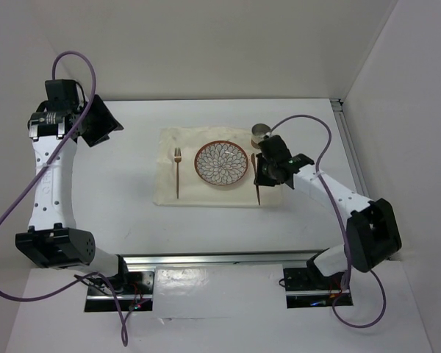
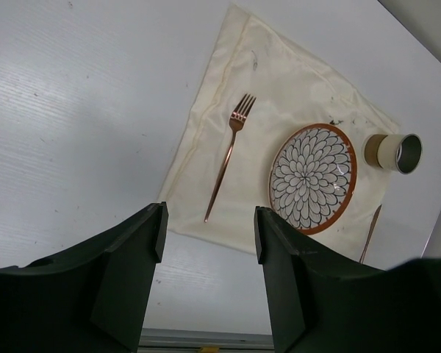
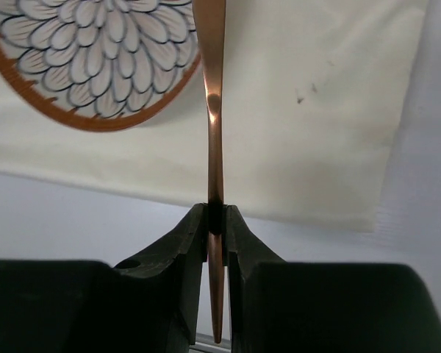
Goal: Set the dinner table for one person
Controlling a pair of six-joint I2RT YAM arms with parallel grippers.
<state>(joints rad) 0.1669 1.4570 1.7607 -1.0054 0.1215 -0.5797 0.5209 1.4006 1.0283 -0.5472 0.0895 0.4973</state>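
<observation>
Dinner table (image 1: 117,213): large, flat, matte white rectangle, far bigger than any item on it. Spans the whole work area ahead of both arm bases and carries the place setting near its centre.

Far left: left gripper (image 2: 209,228), released, jaws well apart, nothing between them. Hangs raised over the far-left part of the tabletop, well apart from the setting.

Centre: cream placemat (image 1: 165,147), lying flat. On it, from the left: copper fork (image 1: 177,173), tines away from the arms; patterned plate (image 1: 221,163) with a red-brown rim, near the fork. Small cup (image 1: 261,133) at the mat's far-right corner; on the mat or just off it, cannot tell.

Right: right gripper (image 3: 215,220), clenched on a thin copper utensil (image 3: 213,110), grasped partway along its length, long axis parallel to the fork, just right of the plate. Contact with the mat versus hover above it: cannot tell.

Step in hand, as judged: placement of the last piece of cutlery, probably the knife, right of the plate. Appears close to the end of the task.

Calls next for a gentle lowering to full contact with the mat, alignment parallel to the fork, release of the jaws, then a straight lift clear of cup and plate.
</observation>
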